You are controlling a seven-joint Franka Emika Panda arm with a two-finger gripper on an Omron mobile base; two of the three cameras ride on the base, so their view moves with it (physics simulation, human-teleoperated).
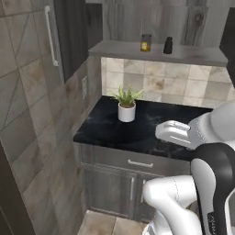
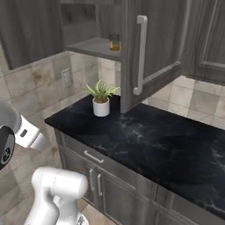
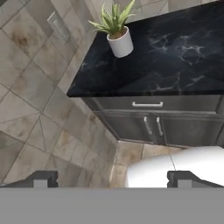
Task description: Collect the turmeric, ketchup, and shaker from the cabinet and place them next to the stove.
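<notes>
Grey woodgrain wall cabinet (image 1: 156, 20), doors open: on its grey shelf stand the short glass jar of yellow-orange turmeric with dark lid (image 1: 146, 42) and, just beside it to the right, the slim black round-topped shaker (image 1: 168, 45), the two apart. Two-finger gripper (image 3: 111, 179): jaws wide apart, holding nothing, hanging low before the black marble counter (image 3: 175, 52) and its white-potted green plant (image 3: 117, 30), well below and apart from both shelf items.
</notes>
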